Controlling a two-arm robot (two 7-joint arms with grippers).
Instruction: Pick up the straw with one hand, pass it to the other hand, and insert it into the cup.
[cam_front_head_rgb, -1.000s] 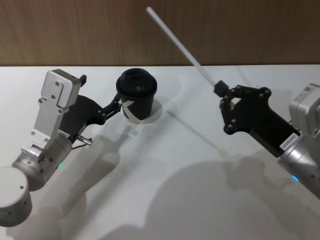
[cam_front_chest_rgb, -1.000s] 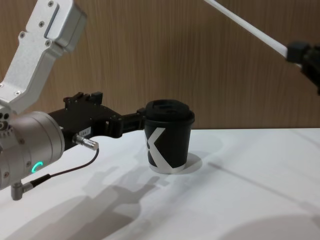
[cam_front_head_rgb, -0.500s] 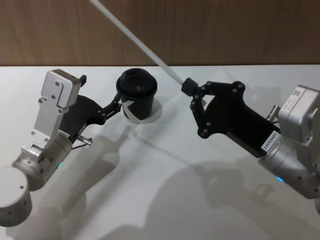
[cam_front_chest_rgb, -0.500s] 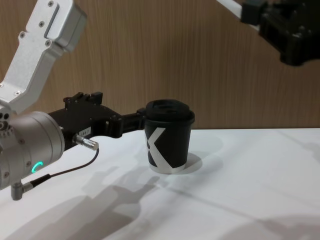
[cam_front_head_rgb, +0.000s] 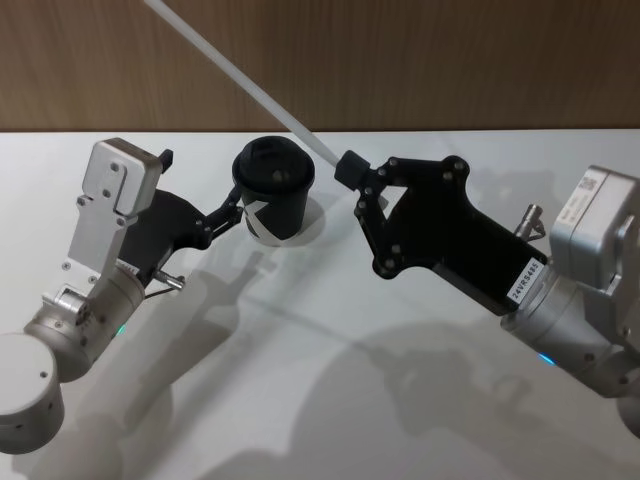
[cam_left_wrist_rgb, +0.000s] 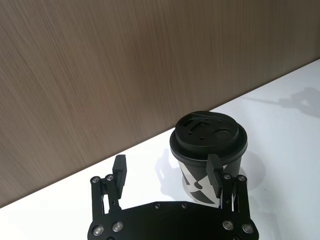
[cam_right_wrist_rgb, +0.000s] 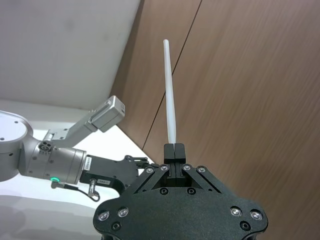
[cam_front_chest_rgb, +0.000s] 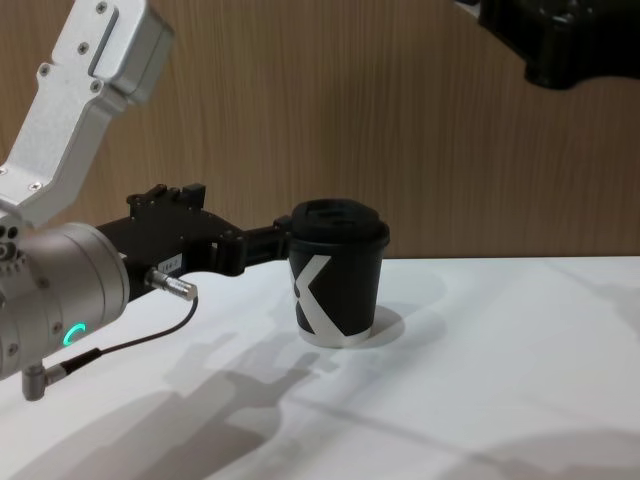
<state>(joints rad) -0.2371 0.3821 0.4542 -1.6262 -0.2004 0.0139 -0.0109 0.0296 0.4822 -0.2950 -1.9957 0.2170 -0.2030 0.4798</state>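
On the white table (cam_front_head_rgb: 330, 400), the left gripper (cam_left_wrist_rgb: 167, 172) reaches in low from the cup's (cam_front_head_rgb: 273, 195) left. Its jaws are spread wide and grasp nothing. One fingertip (cam_front_head_rgb: 233, 211) lies against or just beside the cup's left side, I cannot tell which, and the other stands well clear of the cup, nearer the wall. The cup stands upright with its lid on and its white mark facing the robot. To the cup's right, higher than the lid, hangs the right gripper (cam_front_head_rgb: 350, 167), clenched on the lower end of the straw (cam_front_head_rgb: 230, 70). From that grip just right of the lid, the straw slants up and away past the cup's far side toward its left, clear of the lid. Behind the cup runs a brown wooden wall (cam_front_head_rgb: 450, 60).
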